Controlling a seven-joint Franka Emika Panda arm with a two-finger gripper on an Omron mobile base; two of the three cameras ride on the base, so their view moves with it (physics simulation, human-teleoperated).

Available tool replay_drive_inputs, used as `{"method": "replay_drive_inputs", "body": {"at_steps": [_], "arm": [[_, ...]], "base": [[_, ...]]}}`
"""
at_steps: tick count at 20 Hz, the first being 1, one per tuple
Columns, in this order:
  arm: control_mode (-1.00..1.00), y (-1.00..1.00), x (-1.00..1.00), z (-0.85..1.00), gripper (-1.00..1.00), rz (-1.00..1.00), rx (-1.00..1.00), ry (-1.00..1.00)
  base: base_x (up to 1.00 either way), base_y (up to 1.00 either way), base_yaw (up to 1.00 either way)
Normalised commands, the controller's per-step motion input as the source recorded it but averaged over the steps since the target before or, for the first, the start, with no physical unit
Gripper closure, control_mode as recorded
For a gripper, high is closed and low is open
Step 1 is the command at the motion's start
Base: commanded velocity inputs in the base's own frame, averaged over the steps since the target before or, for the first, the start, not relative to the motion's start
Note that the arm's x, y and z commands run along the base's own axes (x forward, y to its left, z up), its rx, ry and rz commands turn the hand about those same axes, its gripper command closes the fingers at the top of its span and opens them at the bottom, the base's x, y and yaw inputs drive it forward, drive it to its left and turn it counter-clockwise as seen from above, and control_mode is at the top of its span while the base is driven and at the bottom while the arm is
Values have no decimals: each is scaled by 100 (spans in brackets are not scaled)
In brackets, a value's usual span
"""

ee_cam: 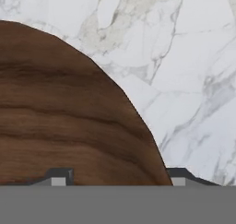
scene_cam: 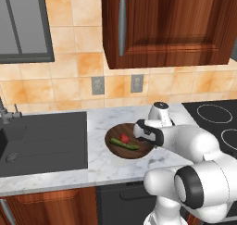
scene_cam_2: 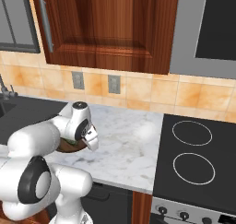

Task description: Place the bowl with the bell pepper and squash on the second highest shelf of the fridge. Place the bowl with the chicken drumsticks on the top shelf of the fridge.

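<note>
Counter [scene_cam: 109, 166]: marble, carrying the wooden bowl [scene_cam: 118, 150] between sink and cooktop.
Bowl contents: squash [scene_cam: 124, 145] lying diagonally, bell pepper [scene_cam: 124, 138] just beside it.
Gripper [ee_cam: 117, 180]: tips spread, straddling the bowl's rim, not yet pinching.
Writing: none readable.

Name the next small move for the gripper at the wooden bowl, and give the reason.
Probably close the gripper on the bowl: in the hand view its fingers straddle the wooden rim, one over the bowl, one over the marble counter. The bell pepper and squash lie inside, so lift level afterwards.
</note>
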Motion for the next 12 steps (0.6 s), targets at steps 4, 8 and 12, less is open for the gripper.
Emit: {"method": "replay_drive_inputs", "body": {"at_steps": [4, 8, 12], "arm": [[-100, 0, 18, -33, 100, 3, 0, 0], [-100, 0, 3, -10, 100, 1, 0, 0], [-100, 0, -41, 40, 100, -2, 0, -5]], "base": [[0, 0, 0], [0, 0, 0], [0, 0, 0]]}}
